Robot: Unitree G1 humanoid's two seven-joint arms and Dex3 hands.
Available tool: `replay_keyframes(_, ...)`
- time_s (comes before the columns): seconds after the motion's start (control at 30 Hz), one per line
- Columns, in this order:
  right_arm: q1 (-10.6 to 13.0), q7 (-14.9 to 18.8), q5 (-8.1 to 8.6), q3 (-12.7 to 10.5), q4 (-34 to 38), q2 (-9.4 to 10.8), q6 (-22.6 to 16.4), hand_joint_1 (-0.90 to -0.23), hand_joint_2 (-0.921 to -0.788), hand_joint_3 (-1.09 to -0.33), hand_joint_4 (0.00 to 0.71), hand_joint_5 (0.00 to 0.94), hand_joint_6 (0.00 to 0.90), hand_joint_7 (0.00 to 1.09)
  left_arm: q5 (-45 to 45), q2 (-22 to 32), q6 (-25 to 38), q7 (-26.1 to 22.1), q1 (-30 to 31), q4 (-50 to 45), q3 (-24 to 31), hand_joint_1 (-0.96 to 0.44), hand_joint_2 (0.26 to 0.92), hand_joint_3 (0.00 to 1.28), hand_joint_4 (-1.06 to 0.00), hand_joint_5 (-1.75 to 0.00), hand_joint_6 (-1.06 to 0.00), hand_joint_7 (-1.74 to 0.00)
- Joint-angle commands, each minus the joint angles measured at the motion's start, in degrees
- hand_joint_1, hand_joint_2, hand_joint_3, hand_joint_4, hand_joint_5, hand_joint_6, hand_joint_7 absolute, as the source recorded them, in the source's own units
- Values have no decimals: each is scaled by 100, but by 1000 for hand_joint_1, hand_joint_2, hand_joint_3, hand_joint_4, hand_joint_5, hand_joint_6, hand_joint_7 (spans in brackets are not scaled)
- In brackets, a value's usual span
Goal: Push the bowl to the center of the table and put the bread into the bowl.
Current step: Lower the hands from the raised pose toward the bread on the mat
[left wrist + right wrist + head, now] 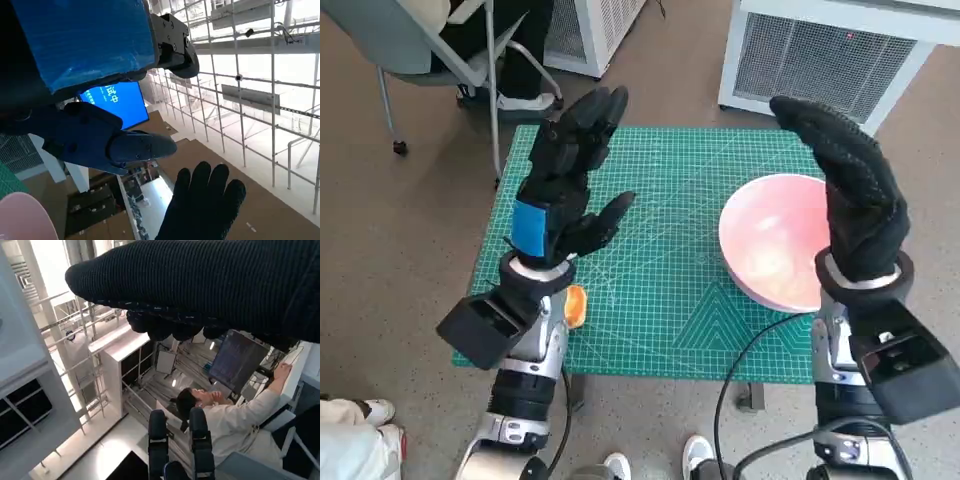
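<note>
Nearest me, the bread (576,305) lies at the tabletop's (660,320) near left edge, half hidden under my left forearm. My left hand (565,190) is raised above it, fingers spread, holding nothing. My right hand (850,195) is also up and empty, over the bowl (770,250) at the right side. I judge the push hasn't begun: next I must lower the right hand beside the bowl and nudge it left.
</note>
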Motion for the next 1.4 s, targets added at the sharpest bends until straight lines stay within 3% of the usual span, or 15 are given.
replay_keyframes(0.03,210,0,82,-276,208,-240,-107,-535,-921,-780,280,0,-1,637,-34,11,-36,-10,21,-27,19,-484,921,321,-353,0,-161,-518)
replay_keyframes(0.17,322,-396,-234,-650,463,-371,-281,-535,-921,-811,269,0,-1,626,-61,39,-45,-30,27,-8,45,-461,921,318,-347,0,-162,-516)
replay_keyframes(0.37,398,-888,-367,-1110,1071,-522,-409,-527,-921,-822,268,1,-1,611,-80,83,-75,-38,12,74,99,-444,921,316,-347,-1,-164,-511)
replay_keyframes(0.57,377,-1184,-339,-1442,2018,-742,-529,-529,-921,-819,271,2,-1,601,-124,84,-59,-32,-13,126,161,-444,921,296,-347,-1,-178,-502)
replay_keyframes(0.67,336,-1217,-233,-1569,2591,-835,-596,-532,-921,-813,267,1,-1,593,-131,74,-70,-23,-33,168,187,-444,921,291,-347,-1,-185,-496)
replay_keyframes(0.97,259,-1237,-75,-1686,3781,-834,-609,-505,-921,-825,247,0,10,580,-136,97,-68,-24,-46,209,239,-445,921,286,-347,-1,-196,-480)
replay_keyframes(1.13,183,-1162,32,-1676,4295,-713,-461,-500,-921,-838,237,0,17,536,-175,127,-57,-67,-58,242,258,-450,921,285,-348,-1,-200,-470)
replay_keyframes(1.4,-33,-1398,-106,-1568,4914,-565,-44,-472,-921,-854,243,4,17,516,-235,179,7,-153,-68,197,283,-451,921,285,-348,-1,-205,-459)
